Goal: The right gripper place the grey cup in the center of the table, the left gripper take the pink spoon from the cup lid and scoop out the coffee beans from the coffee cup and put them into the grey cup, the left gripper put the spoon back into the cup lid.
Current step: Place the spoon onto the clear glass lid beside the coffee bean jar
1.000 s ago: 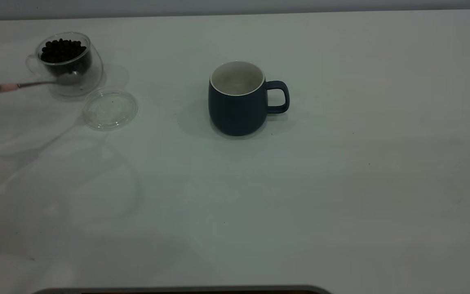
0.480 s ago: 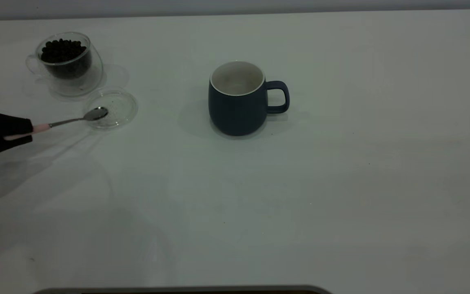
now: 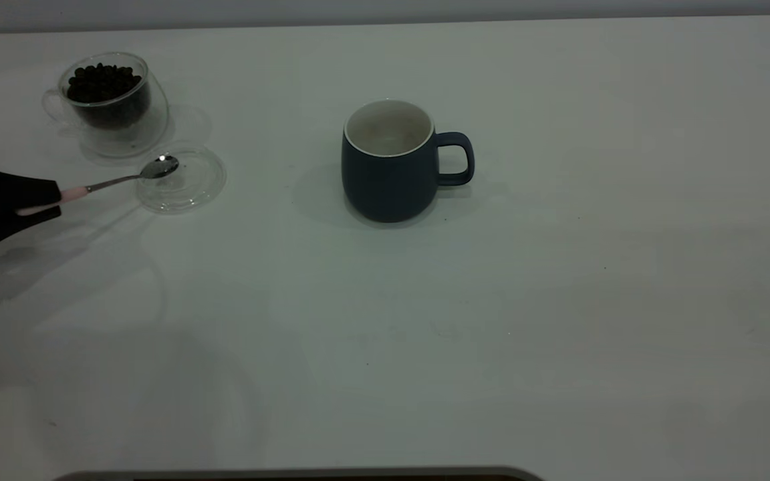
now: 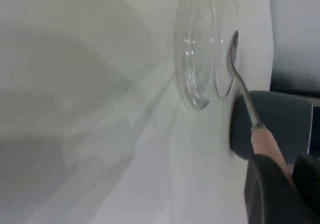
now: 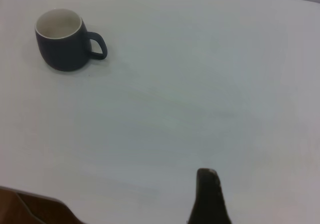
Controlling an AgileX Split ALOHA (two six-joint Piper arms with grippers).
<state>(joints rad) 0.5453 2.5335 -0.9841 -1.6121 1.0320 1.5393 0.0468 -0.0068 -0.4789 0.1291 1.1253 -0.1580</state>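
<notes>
A: Where is the pink spoon?

B: The left end effector is closed tight on its pink handle. The shiny bowl sticks out over the cup lid, on the side of the lid next to the coffee cup.

A: Is the spoon touching the lid?

B: It looks like it is just above it or barely on it. I can't say for sure from these views.

A: Why hold it by the far end?

B: I think so the bowl can reach things while the end effector keeps away from the glass.

A: And the coffee beans?

B: They are heaped in the coffee cup, just behind the lid.

A: Where is the grey cup?

B: Well apart from the lid, near the middle of the table, so both arms can reach it. It looks empty inside.

A: And the right end effector?

B: It is far from the lid, past the grey cup. I can't tell if it is open.
</notes>
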